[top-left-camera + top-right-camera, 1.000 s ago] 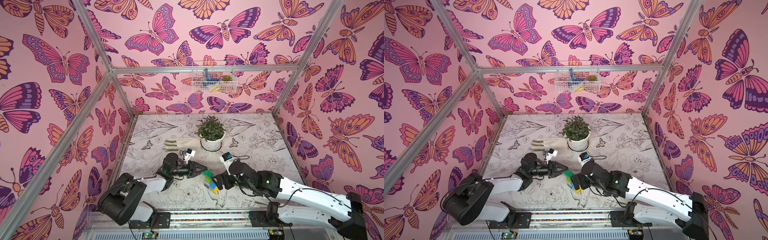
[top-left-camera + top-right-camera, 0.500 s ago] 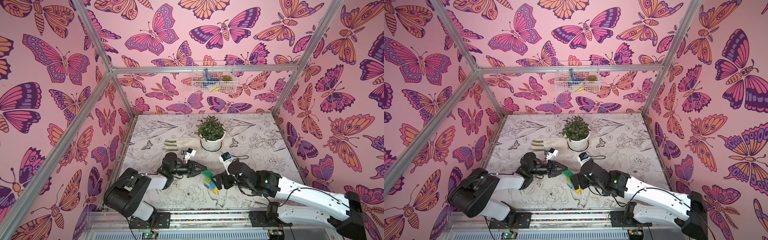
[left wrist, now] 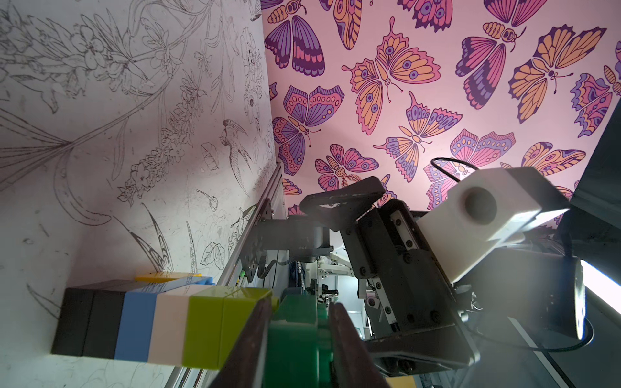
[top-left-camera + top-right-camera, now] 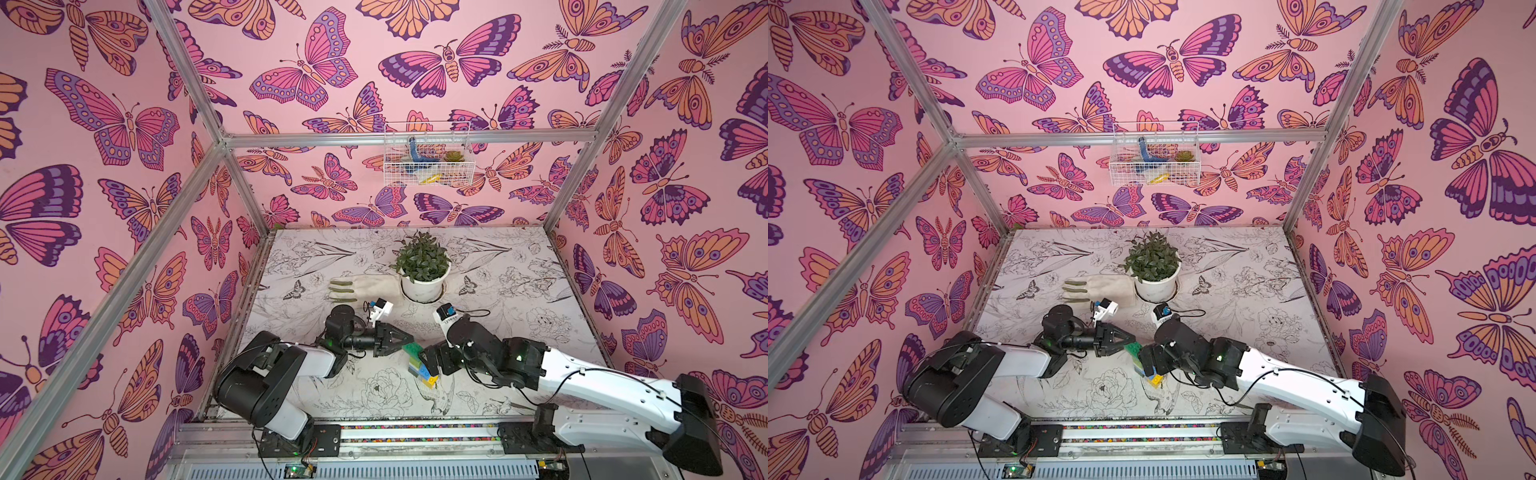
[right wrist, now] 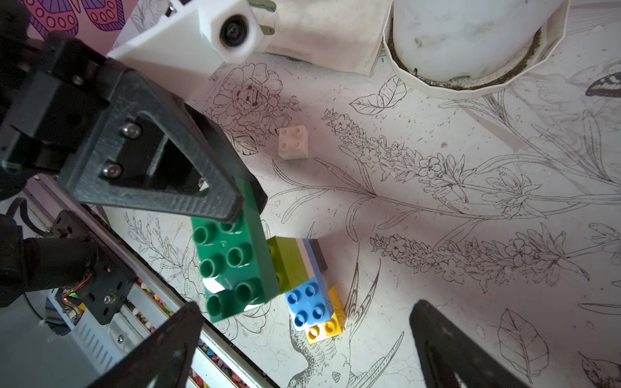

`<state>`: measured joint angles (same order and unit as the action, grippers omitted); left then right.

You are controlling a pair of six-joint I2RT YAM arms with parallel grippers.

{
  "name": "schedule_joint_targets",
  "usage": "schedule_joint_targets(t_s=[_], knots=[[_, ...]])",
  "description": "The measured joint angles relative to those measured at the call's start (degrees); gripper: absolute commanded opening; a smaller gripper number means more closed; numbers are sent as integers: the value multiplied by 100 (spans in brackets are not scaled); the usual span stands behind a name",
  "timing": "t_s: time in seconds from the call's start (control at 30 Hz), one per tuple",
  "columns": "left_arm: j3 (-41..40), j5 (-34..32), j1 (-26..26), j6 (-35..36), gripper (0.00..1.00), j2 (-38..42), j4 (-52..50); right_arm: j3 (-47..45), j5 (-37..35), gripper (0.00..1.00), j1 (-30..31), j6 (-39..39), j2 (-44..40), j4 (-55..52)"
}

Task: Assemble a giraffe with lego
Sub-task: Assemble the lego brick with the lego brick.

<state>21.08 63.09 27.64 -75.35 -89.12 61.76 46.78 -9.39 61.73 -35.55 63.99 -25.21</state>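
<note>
1. Hardly anything has shifted: the left arm's elbow has crept a little toward 12 o'clock, while the left gripper (image 4: 406, 343) and its green brick (image 5: 235, 265) stay where they were. The right arm has shifted slightly toward 9 o'clock, its gripper a little lower.
2. Reaching in from 9 o'clock, the left fingers are clamped on the long sides of the green brick at one end. That leaves the free end clear to go over the neck.
3. The giraffe (image 4: 419, 372) stands upright on the table (image 4: 519, 291) near its 6 o'clock edge, with black and yellow legs, a blue body, then white and lime.
4. The green brick hangs tilted just beside the lime brick (image 5: 289, 265), whose studs partly show, so I judge the head is lined up but not yet pressed on.
5. The right gripper (image 5: 305, 342) comes in from 3 o'clock with its fingers spread wide apart. The giraffe sits between them and they touch nothing that I can see — likely waiting to steady the legs during the press.
6. A loose white brick (image 5: 293, 142) lies on the table between the giraffe and the plant pot (image 4: 424, 286), which sits at 12 o'clock of the giraffe — probably the top piece still to come.
</note>
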Motion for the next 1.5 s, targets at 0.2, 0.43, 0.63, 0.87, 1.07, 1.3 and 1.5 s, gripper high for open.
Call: schedule_joint_targets(t_s=[0.2,0.43,0.63,0.87,1.07,1.3,1.5], knots=[[0,-7,0,-57,0,-9,122,2,4,100,-68,0,48,46],[-2,-4,-24,-72,0,-42,125,11,20,100,-162,4,142,111],[-4,-4,-24,-81,0,-48,127,11,17,99,-170,44,142,122],[-35,0,-24,-144,0,-48,127,11,20,99,-177,92,144,127],[-37,4,-11,-199,0,-83,138,11,20,100,-212,105,144,149],[-46,39,85,-289,0,-229,319,11,2,100,-240,105,149,151],[-46,37,90,-343,0,-328,496,11,4,99,-243,107,151,184]])
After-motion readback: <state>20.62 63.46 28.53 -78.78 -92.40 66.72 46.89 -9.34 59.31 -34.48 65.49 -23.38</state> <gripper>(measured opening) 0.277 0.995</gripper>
